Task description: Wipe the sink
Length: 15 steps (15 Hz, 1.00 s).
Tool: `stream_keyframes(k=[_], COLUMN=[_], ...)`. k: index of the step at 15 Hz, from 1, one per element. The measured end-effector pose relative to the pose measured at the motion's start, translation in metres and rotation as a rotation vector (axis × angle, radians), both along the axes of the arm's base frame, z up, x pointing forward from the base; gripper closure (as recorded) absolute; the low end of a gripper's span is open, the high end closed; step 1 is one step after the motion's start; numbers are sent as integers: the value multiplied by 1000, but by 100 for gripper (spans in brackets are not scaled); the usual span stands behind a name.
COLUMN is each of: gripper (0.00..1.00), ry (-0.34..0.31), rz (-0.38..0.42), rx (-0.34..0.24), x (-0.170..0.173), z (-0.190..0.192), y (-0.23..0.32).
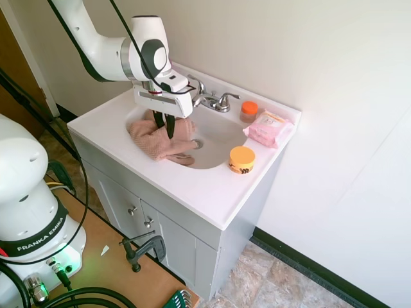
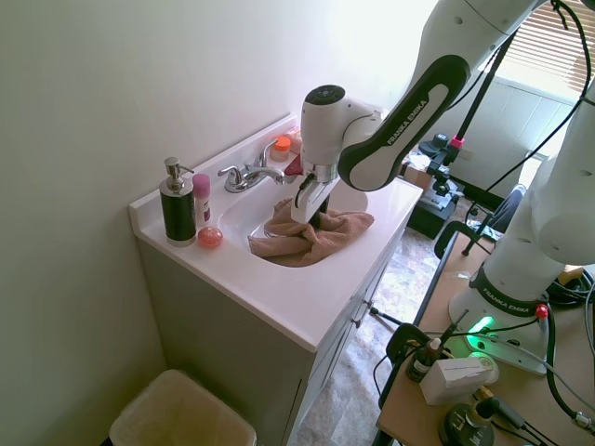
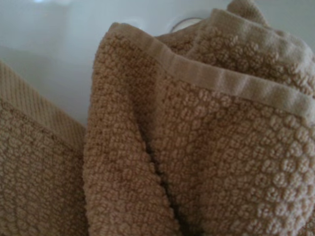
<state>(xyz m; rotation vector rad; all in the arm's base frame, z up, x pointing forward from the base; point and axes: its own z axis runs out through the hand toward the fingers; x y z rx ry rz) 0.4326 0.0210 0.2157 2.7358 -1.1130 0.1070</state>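
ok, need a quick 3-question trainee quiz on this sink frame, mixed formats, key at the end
1. True or false: the cloth lies partly inside the sink.
2. Multiple choice: which item sits on the vanity top nearest the front rim of the basin in the first exterior view? A) pink wipes pack B) orange-lidded jar C) soap dispenser
3. Fill in: the hand is reaching down onto the ____.

Key
1. True; it bunches in the basin and drapes over the rim.
2. B.
3. Cloth; the dark fingers press into it, though the pictures do not clearly show whether they grip it.
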Motion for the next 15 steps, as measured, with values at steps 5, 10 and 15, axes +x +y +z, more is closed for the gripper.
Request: stream_keyframes(k=[5, 10, 15], gripper=[100, 100, 100], ry=[-67, -149, -234], rz=[45, 105, 151], rx=[-100, -202, -254], x=[8, 24, 35], z=[1, -15, -16], y=[-36, -58, -67])
